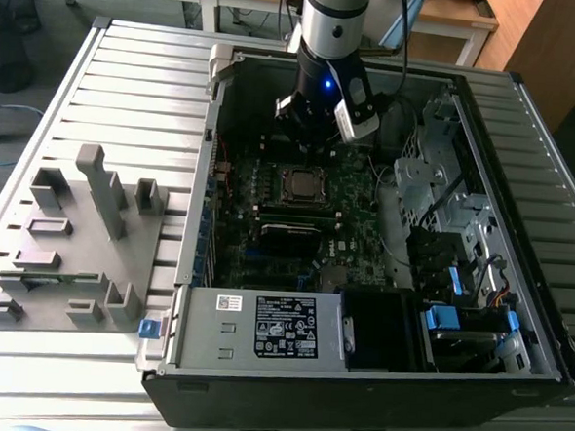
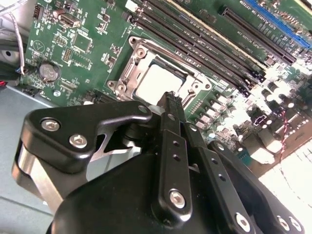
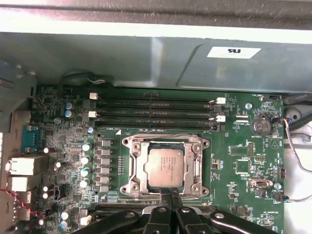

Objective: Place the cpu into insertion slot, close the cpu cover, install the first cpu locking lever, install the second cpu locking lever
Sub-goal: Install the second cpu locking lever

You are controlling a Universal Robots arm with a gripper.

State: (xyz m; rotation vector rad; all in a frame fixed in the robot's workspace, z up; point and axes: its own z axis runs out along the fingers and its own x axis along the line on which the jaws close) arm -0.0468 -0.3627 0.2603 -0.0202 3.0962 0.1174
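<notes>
- Exterior view: the gripper (image 1: pixel 316 144) hangs inside the open case (image 1: pixel 512 376) above the board (image 1: pixel 352 195). The cpu (image 1: pixel 300 183) sits in the slot mid-board, just below the fingertips.
- Second wrist view: fingers (image 2: pixel 171 117) pressed together, holding nothing, tips just off the cover (image 2: pixel 134 73) edge. The cpu (image 2: pixel 158 83) lies flat under it.
- First wrist view: the cover (image 3: pixel 134 168) frames the cpu (image 3: pixel 165 167). Light, stiff and likely fragile, I judge; best handled by its edges.

The gripper (image 3: pixel 168 197) hangs just beside the cpu cover (image 3: pixel 165 167), fingers together; above the insertion slot (image 1: pixel 302 184) the room is open. Long memory slots (image 3: pixel 153 113) flank one side, a capacitor row (image 3: pixel 87 163) another, and the case wall (image 1: pixel 211 152) rises well apart
</notes>
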